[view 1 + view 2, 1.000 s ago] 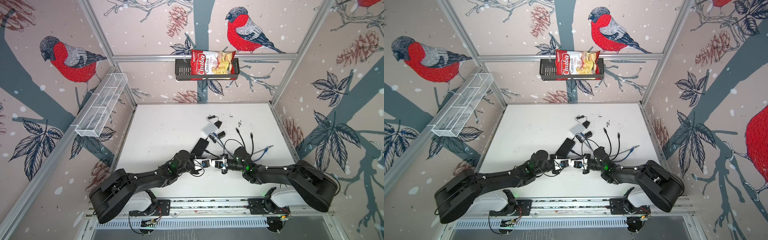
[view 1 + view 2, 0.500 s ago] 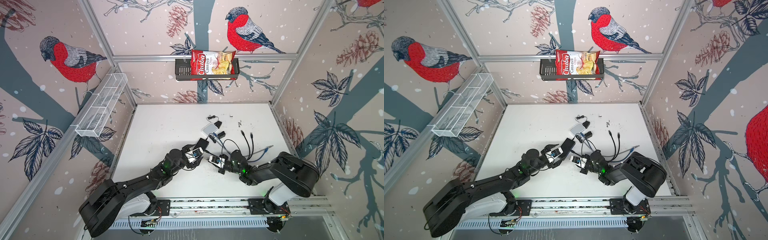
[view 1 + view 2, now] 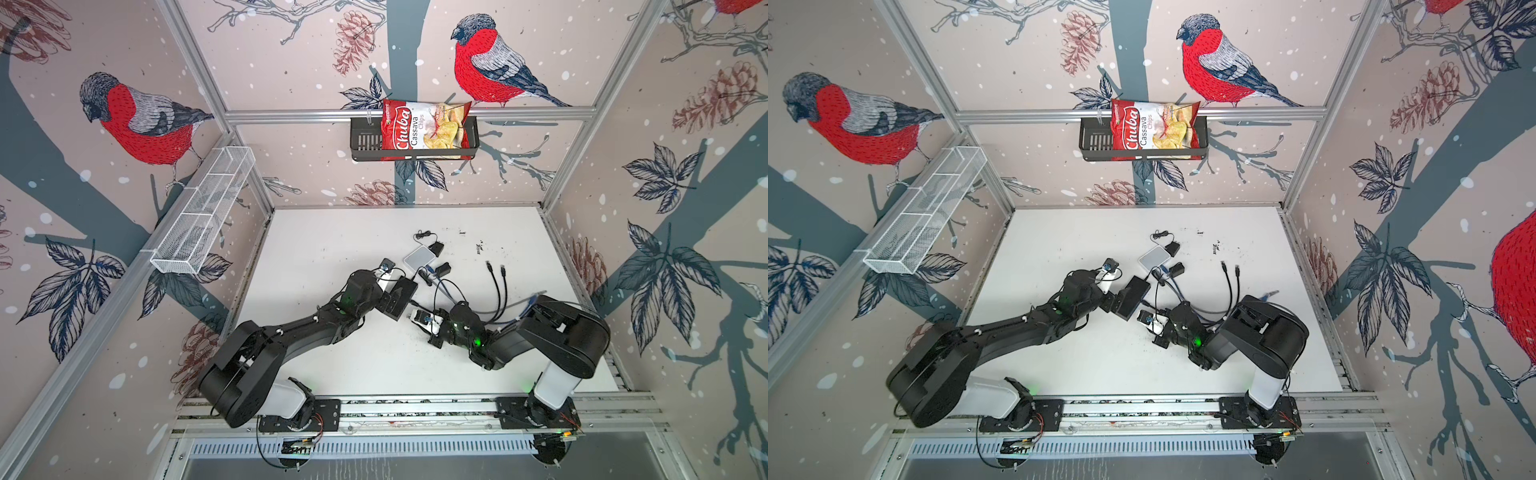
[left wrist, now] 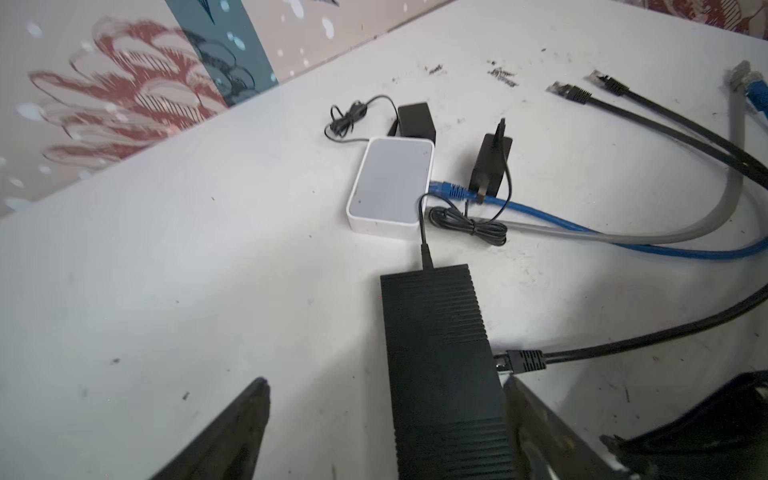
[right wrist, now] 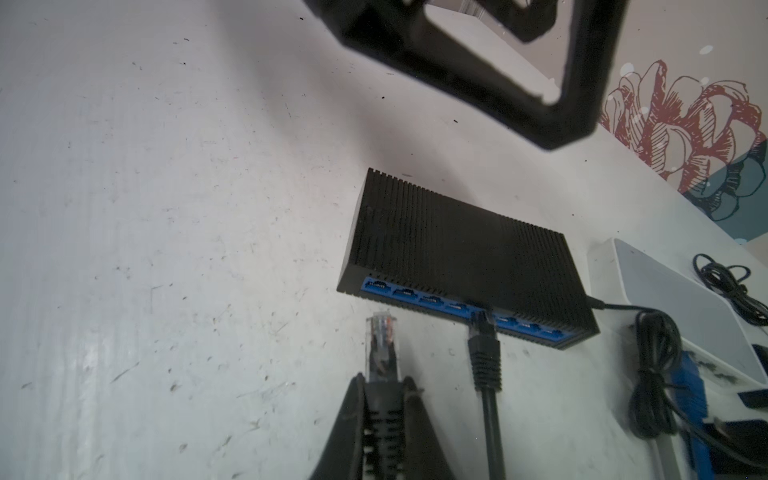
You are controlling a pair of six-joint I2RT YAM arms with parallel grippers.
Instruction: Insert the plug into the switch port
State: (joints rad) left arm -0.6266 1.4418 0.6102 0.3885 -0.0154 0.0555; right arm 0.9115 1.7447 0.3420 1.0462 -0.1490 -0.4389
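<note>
The black ribbed switch (image 5: pixel 457 245) lies on the white table, its row of blue ports (image 5: pixel 411 297) facing my right gripper. One black cable (image 5: pixel 482 336) sits in a middle port. My right gripper (image 5: pixel 384 378) is shut on the black boot of a clear-tipped plug (image 5: pixel 380 336), whose tip is a short way in front of the ports at the switch's end and apart from them. My left gripper (image 4: pixel 385 380) is open and straddles the switch (image 4: pixel 440 353) at its near end, one finger (image 4: pixel 536 419) close beside it. Both top views show the switch (image 3: pixel 400 297) between the two arms.
A white box (image 4: pixel 390 191) with a blue cable (image 4: pixel 451 191) plugged in lies just beyond the switch, with two black adapters (image 4: pixel 415 118) beside it. Loose black, grey and blue cables (image 4: pixel 573 93) trail toward the right arm. Wall baskets (image 3: pixel 413 143) hang high.
The grippers met at the table's middle a second ago. My left gripper has opened and moved up around the switch. My right arm folded back, still holding the plug.
</note>
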